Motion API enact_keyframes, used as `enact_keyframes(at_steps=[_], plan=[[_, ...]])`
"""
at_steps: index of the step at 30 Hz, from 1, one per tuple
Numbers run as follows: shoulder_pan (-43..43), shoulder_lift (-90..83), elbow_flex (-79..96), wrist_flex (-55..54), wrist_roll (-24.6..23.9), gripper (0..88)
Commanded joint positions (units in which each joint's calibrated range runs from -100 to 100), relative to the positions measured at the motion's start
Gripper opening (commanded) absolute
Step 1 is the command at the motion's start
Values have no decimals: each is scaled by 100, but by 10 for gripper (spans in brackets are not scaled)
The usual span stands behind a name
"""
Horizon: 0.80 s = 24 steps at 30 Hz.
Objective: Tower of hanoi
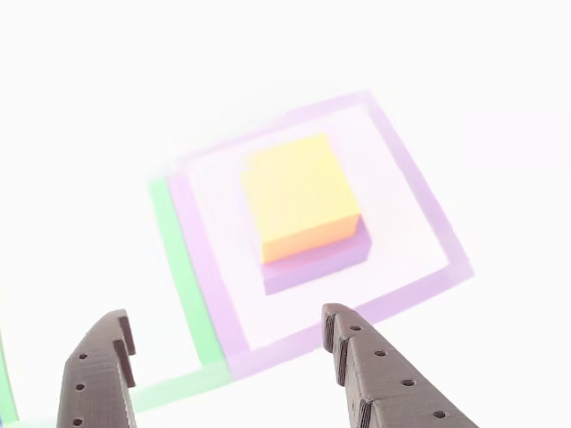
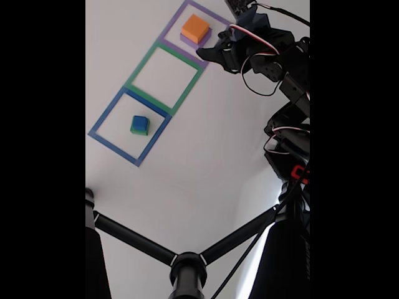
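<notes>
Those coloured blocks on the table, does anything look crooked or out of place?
Nothing stands out. The orange block sits flat on the purple slab inside the purple outline; the blue cube sits on the green block inside the blue outline.

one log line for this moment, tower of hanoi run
gripper: open, empty, short of purple outline | orange block: on purple slab | blue cube: on green block, blue outline

Heavily overexposed in the other view, with the table [image 1: 500, 107] blown out to flat white and colours washed pale. Softer and dimmer in the fixed view, slightly blurred, flanked by black side bars, with bright glare near the lower right.
</notes>
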Motion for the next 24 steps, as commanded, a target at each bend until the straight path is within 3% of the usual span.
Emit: enact_keyframes(at_steps=[1,6,24], plan=[[113,-16,583,-1179,59,263],[353,534,1056,-2216,59,280],[602,2261,1183,-4345,59,394]])
